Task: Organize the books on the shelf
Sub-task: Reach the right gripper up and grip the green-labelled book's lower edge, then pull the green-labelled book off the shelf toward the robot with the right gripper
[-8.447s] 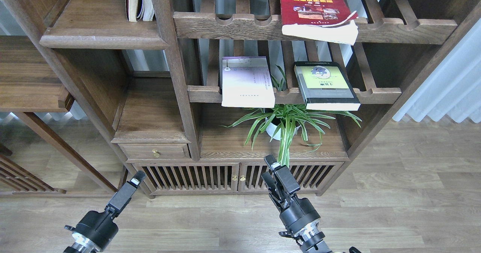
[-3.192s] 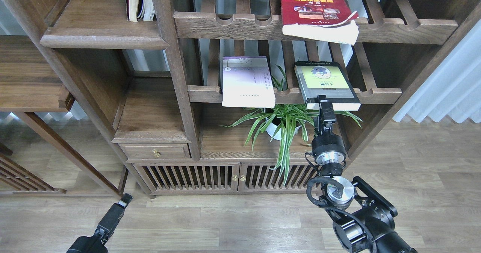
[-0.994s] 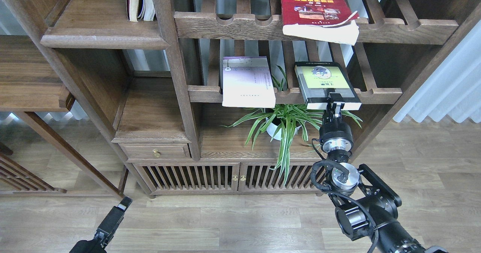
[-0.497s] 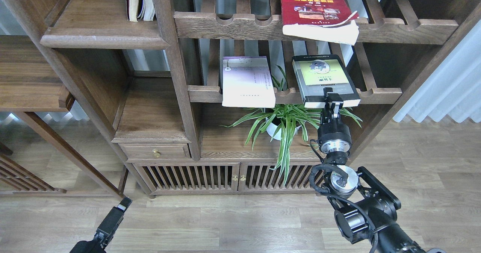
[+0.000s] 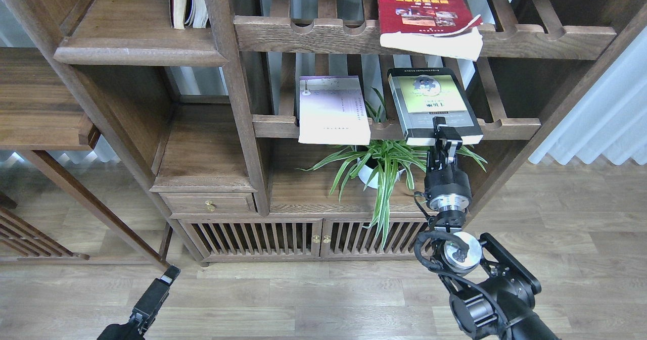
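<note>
The yellow-green book (image 5: 428, 101) with a dark grey border is held tilted just above the middle slatted rack (image 5: 510, 126). My right gripper (image 5: 446, 134) is shut on its near edge from below. The pale lavender-white book (image 5: 331, 108) lies flat on the same rack to the left, overhanging the rail. The thick red book (image 5: 423, 11) lies on the upper slatted rack, its pages hanging over the front. The solid shelf (image 5: 139, 54) with a moulded front edge is at the upper left. My left gripper (image 5: 166, 278) hangs low at the bottom left, too dark and narrow to read.
Two upright books (image 5: 188, 0) stand at the back right of the solid shelf. A potted spider plant (image 5: 380, 164) sits under the middle rack, its leaves close to my right wrist. A drawer (image 5: 210, 204) and slatted cabinet doors (image 5: 283, 239) lie below. A curtain (image 5: 601, 117) hangs right.
</note>
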### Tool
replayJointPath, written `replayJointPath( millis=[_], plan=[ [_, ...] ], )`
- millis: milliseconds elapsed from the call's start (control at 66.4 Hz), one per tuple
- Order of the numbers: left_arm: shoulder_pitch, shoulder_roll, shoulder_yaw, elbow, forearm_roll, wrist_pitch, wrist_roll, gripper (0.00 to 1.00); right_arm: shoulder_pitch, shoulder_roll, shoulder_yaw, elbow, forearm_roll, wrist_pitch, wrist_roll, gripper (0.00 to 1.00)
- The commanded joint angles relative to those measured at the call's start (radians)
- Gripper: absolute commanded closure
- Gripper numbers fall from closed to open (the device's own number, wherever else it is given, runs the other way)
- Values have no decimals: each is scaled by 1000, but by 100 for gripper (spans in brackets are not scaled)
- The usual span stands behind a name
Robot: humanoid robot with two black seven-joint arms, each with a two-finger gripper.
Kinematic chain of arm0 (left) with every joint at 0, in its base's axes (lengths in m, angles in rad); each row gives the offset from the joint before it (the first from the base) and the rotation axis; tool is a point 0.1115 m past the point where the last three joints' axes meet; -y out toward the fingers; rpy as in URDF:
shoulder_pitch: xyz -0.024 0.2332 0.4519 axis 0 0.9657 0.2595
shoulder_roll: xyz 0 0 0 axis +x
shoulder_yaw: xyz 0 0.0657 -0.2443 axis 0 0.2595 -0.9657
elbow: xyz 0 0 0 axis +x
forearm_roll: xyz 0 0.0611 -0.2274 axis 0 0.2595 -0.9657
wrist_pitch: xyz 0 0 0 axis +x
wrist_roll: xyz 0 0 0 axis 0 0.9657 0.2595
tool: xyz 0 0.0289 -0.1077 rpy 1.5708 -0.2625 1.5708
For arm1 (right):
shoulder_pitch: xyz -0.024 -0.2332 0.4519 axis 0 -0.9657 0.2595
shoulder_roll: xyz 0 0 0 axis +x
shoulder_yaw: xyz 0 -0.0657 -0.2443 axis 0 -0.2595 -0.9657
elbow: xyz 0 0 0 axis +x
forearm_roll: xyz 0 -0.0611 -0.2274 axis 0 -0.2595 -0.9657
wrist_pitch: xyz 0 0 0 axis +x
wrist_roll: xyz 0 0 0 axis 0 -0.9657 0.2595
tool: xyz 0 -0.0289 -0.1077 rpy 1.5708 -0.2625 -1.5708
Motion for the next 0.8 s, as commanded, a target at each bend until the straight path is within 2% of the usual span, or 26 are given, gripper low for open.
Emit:
replayJointPath(
  millis=[0,196,391,617,783],
  plan=[
    [0,0,0,0,2,0,1,0,-28,0,0,55,0,4,-3,97],
    [0,0,-1,0,0,0,0,0,-111,0,-46,192,-3,37,-4,97],
    [0,-1,0,2,2,0,-2,0,-241,0,-95,310,-70,161,-15,97],
    [0,-8,2,2,2,0,-2,0,-338,0,-143,333,-144,161,-35,97],
    [0,-9,10,3,2,0,4,0,-417,0,-154,335,-189,161,-72,97]
  ],
)
